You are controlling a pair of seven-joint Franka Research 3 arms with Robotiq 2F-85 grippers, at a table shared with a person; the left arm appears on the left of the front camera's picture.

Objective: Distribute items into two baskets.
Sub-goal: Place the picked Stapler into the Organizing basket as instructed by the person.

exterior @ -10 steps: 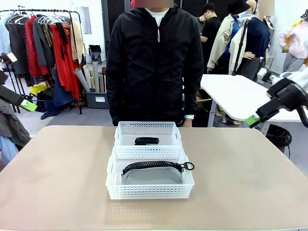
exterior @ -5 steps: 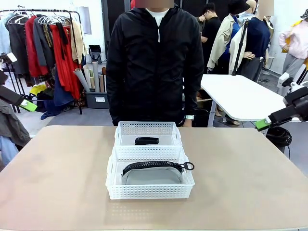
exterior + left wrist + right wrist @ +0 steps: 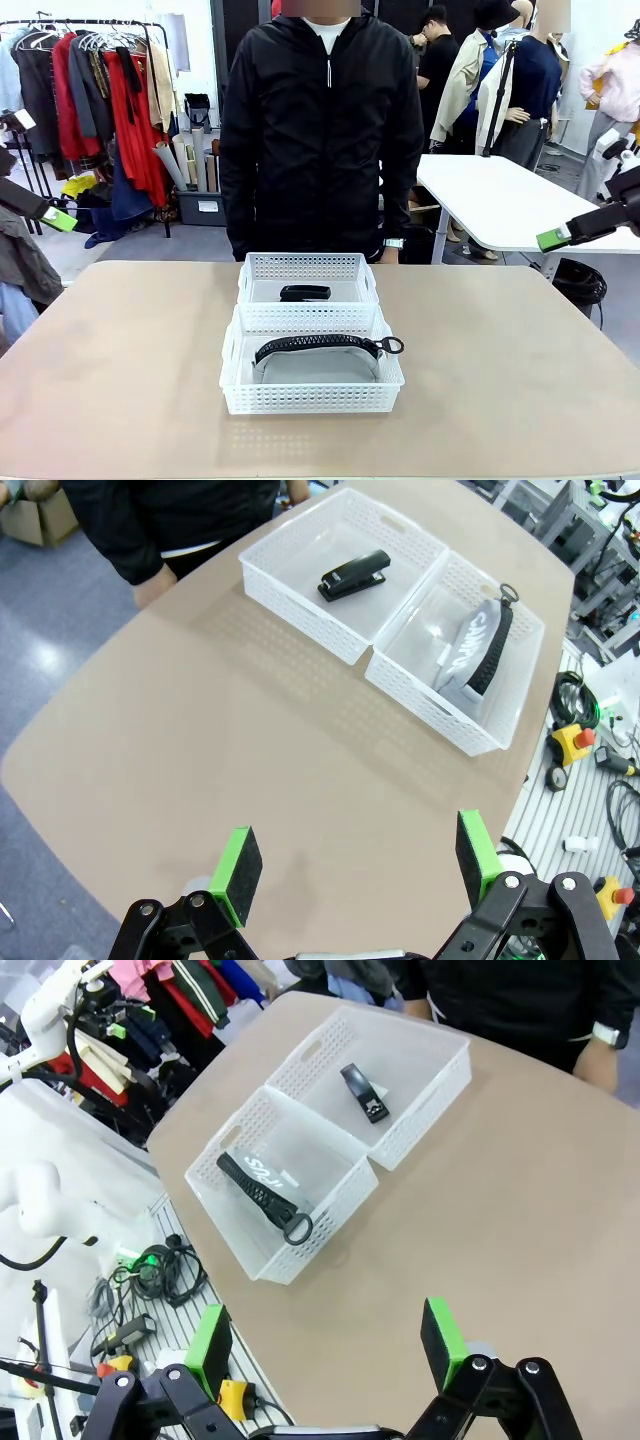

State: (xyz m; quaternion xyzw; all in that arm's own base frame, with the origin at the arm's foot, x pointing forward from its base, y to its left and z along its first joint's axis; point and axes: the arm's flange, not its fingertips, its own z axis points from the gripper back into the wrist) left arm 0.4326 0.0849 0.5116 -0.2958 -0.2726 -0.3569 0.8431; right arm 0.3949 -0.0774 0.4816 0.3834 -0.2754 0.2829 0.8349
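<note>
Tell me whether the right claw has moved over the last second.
Yes. In the front view the right claw has pulled back toward the picture's right edge and slightly up, judged against the white table behind it.

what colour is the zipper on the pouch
Black, on a grey pouch; the zipper shows best in the front view.

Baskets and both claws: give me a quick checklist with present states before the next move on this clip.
1. Stapler lies inside the far basket: ok.
2. Pouch sits in the near basket, ring pull over the rim: ok.
3. One item per basket: ok.
4. Left claw open, holding nothing, above bare table: ok.
5. Right claw open, holding nothing, off to the table's side: ok.
6. Person's hands away from the baskets: ok, they are down at the person's sides.
</note>
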